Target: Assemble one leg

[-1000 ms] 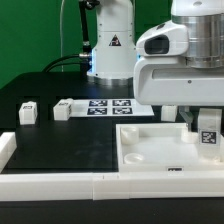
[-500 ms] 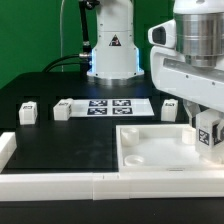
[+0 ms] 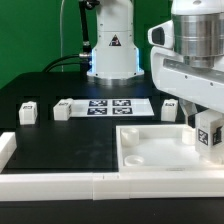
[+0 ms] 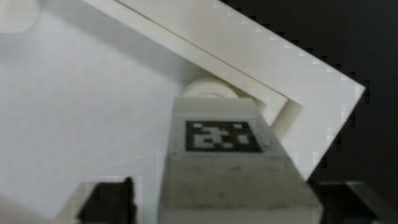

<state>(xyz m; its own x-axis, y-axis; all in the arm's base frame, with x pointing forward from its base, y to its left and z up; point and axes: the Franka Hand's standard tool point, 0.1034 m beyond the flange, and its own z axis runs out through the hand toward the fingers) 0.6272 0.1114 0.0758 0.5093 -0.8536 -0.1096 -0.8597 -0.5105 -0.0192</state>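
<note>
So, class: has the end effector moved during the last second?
Yes. Against the marker board, the end effector at the leg turned in place early on, then stayed put.

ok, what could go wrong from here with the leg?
1. The leg, let go by the end effector, has its tip right by the panel's raised corner rim; it may catch there rather than seat.
2. Another leg stands just behind the panel, under the arm; a sideways move could knock it.

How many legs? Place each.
4: outer leg and next leg on the exterior view's left of the marker board, third leg on its right, fourth leg in the panel's corner, between the open fingers. Others possibly hidden.
</note>
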